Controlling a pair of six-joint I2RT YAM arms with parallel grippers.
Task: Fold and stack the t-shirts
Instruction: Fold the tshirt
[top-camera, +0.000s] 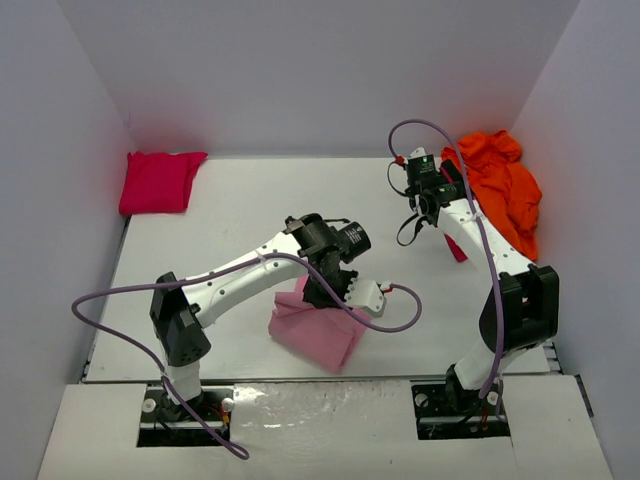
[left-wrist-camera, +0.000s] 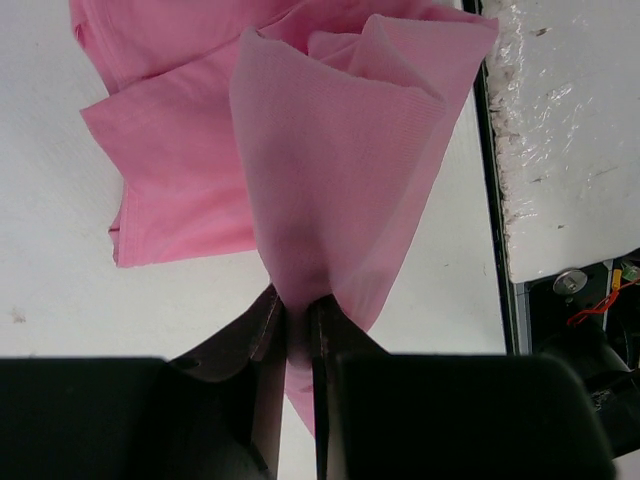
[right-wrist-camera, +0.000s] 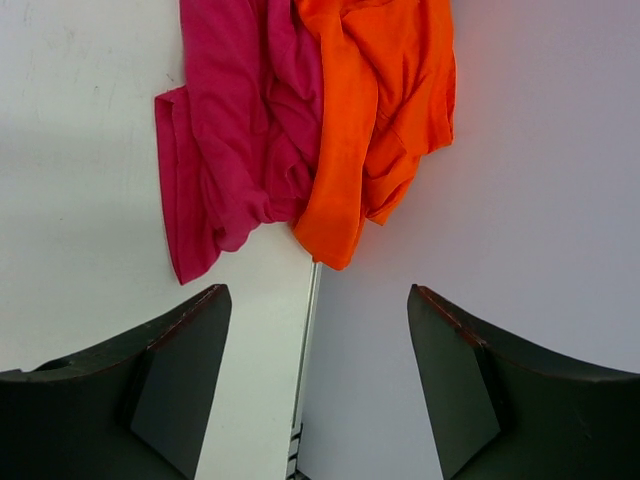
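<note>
The light pink t-shirt (top-camera: 322, 338) lies partly folded at the table's near middle. My left gripper (top-camera: 322, 300) is shut on a bunched fold of it and lifts that fold off the table; in the left wrist view (left-wrist-camera: 297, 310) the pink cloth (left-wrist-camera: 330, 130) runs between the jaws. The red t-shirt (top-camera: 158, 182) lies folded at the far left. The bright orange t-shirt (top-camera: 503, 185) lies crumpled at the far right wall, over the dark crimson t-shirt (right-wrist-camera: 235, 130). My right gripper (right-wrist-camera: 318, 300) is open and empty, short of the orange shirt (right-wrist-camera: 375, 110).
White walls close the table on the left, back and right (right-wrist-camera: 540, 150); the right gripper (top-camera: 447, 180) hangs close to the right wall. A purple cable (top-camera: 400, 320) loops beside the pink shirt. The table's near edge (left-wrist-camera: 495, 200) is next to the left arm's base.
</note>
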